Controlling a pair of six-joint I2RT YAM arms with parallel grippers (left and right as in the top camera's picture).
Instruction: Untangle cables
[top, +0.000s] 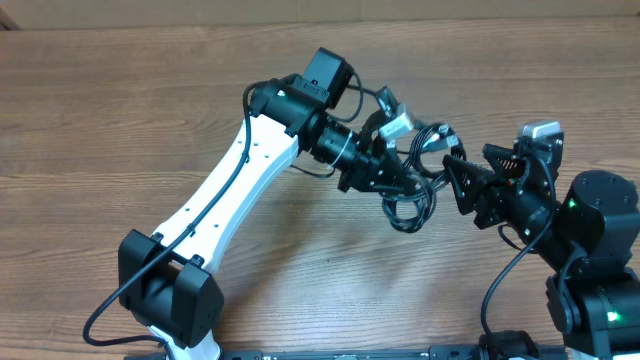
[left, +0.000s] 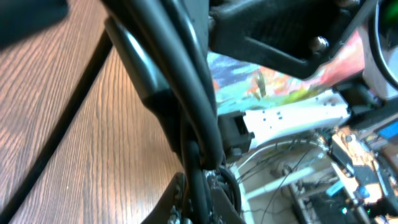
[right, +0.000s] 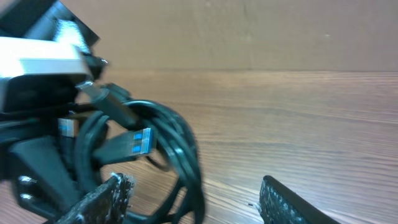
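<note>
The cables (top: 408, 203) are a bunch of thin black cords in loops, held well above the wooden table (top: 150, 110). My left gripper (top: 398, 178) is shut on the bunch; in the left wrist view black cords (left: 186, 106) run down between its jaws (left: 200, 202). My right gripper (top: 452, 180) is open and points left at the bunch. In the right wrist view its fingers (right: 196, 199) are spread wide, and a loop of the cables (right: 183, 152) hangs between them, close to the left finger. A plug with a blue insert (right: 140, 142) sticks out of the bunch.
The white left arm (top: 235, 175) crosses the table diagonally from the lower left. The right arm's black base (top: 595, 250) stands at the right edge. A silver camera (top: 397, 124) sits above the bunch by the left wrist.
</note>
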